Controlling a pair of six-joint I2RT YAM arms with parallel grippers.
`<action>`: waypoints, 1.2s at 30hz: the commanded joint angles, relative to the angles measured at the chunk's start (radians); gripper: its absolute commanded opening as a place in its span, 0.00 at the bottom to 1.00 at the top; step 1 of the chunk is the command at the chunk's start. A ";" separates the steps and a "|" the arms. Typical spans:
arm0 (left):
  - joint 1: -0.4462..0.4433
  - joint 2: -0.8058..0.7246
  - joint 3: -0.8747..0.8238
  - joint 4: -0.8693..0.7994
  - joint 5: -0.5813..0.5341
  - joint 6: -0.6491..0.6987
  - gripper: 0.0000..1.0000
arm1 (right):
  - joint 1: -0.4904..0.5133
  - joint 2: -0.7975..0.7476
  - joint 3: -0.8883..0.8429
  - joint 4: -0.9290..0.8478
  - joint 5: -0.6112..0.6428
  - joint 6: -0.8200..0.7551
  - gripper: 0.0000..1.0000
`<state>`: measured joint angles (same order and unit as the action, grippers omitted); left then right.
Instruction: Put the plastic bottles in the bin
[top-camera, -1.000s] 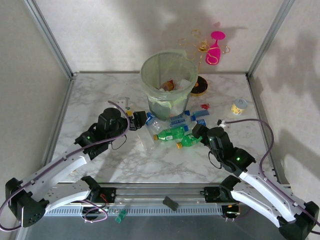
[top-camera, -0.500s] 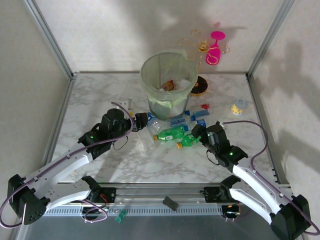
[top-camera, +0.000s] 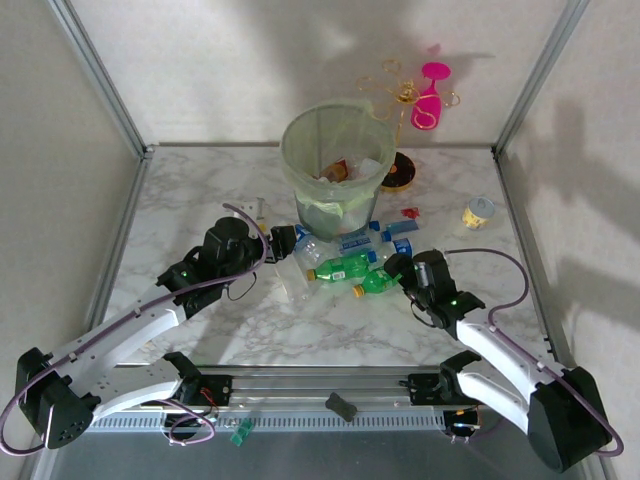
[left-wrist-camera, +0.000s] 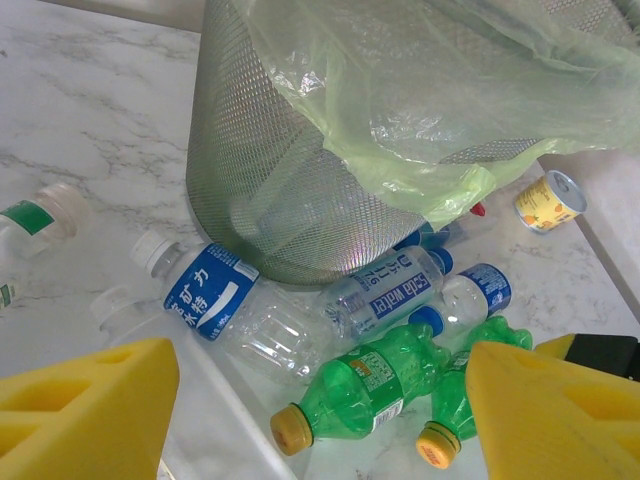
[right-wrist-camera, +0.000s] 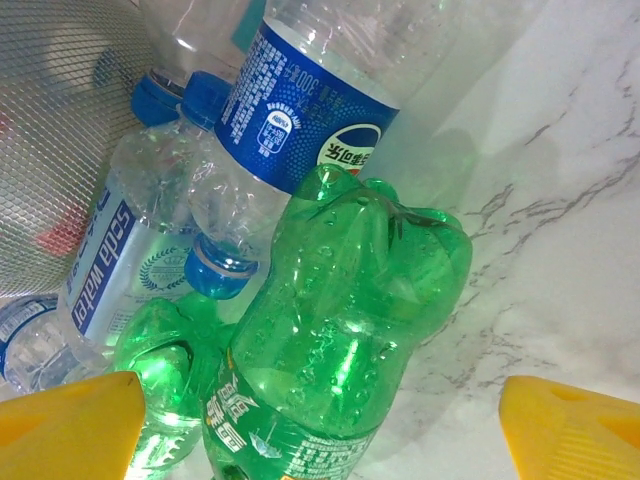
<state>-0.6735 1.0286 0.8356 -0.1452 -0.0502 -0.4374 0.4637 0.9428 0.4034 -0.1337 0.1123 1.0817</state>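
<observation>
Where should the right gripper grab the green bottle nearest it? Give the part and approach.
Grip the green bottle across its rounded mid-body, between lobed base and label, descending from above. It lies on its side between the right gripper's open fingers. A second green bottle crowds one flank, so keep the fingers wide.

the top view looks down from behind the arm bases over the whole white marble table (top-camera: 300, 325). the left wrist view sits higher up, facing right and far at the round pale green mesh bin (left-wrist-camera: 280, 170); the right wrist view is even closer, on the green plastic bottles (right-wrist-camera: 340, 320) all three share.
</observation>
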 joint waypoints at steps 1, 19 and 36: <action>-0.008 0.005 -0.004 0.016 -0.010 0.014 0.76 | -0.012 0.031 -0.003 0.068 -0.021 0.012 0.91; -0.008 -0.007 -0.007 0.010 -0.010 0.016 0.76 | -0.050 0.249 0.003 0.201 -0.065 0.012 0.84; -0.008 -0.018 -0.010 0.008 -0.014 0.023 0.76 | -0.074 0.329 -0.008 0.244 -0.088 0.006 0.54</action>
<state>-0.6735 1.0275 0.8352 -0.1455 -0.0502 -0.4366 0.3969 1.2716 0.4034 0.1242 0.0174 1.0885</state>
